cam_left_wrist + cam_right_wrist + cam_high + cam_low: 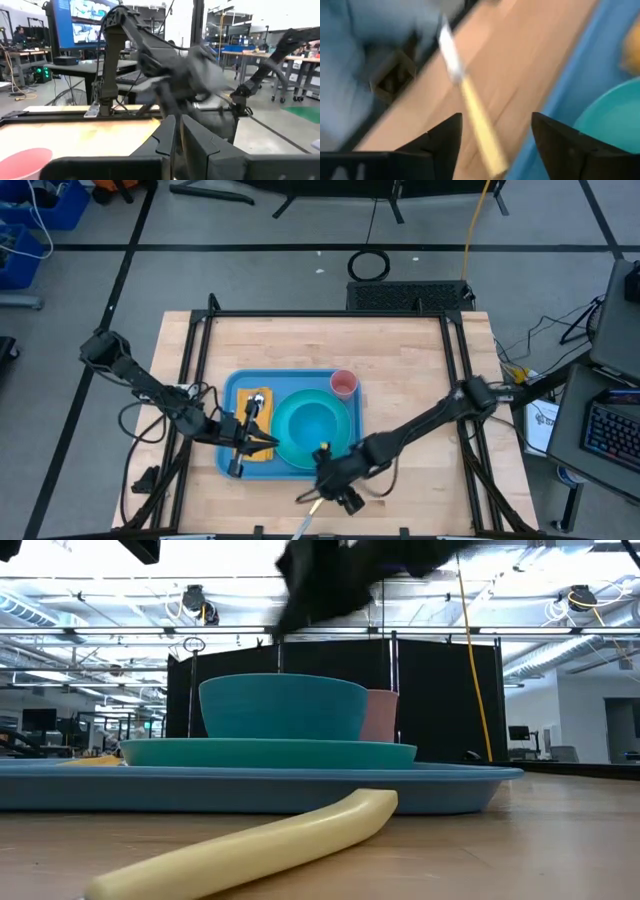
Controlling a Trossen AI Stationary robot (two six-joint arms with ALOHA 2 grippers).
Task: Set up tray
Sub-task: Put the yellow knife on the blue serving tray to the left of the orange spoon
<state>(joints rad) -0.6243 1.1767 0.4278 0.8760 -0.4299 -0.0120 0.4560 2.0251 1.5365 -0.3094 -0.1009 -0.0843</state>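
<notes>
**Operator:** Wooden counter point(400, 380), workshop behind it. Where does the setting-up stand?

**Spotter:** Your tray point(232, 385) lies on the counter's near half, left of centre. It already carries a teal plate point(345, 420) with a teal bowl point(310, 425) on it, a pink cup point(343, 384) at the far right corner, and an orange napkin point(252, 452) on its left side with a utensil on top that I can't make out. What's missing is the knife point(470, 107), yellow handle and pale blade, which lies on the bare wood just beside the tray's near rim.

**Operator:** So the knife is the step in hand?

**Spotter:** That's my reading. Your right pincer point(495, 145) hangs above the knife with its fingers apart, nothing between them.

**Operator:** And the left?

**Spotter:** Your left pincer point(262, 442) sits over the napkin side of the tray. Its fingers look nearly together, but I can't tell whether they grip anything.

**Operator:** Next move?

**Spotter:** Line the right fingers up across the handle, go down, close on it. The handle lies flat, so you'll need to get low. Mind the tray rim close by.
</notes>
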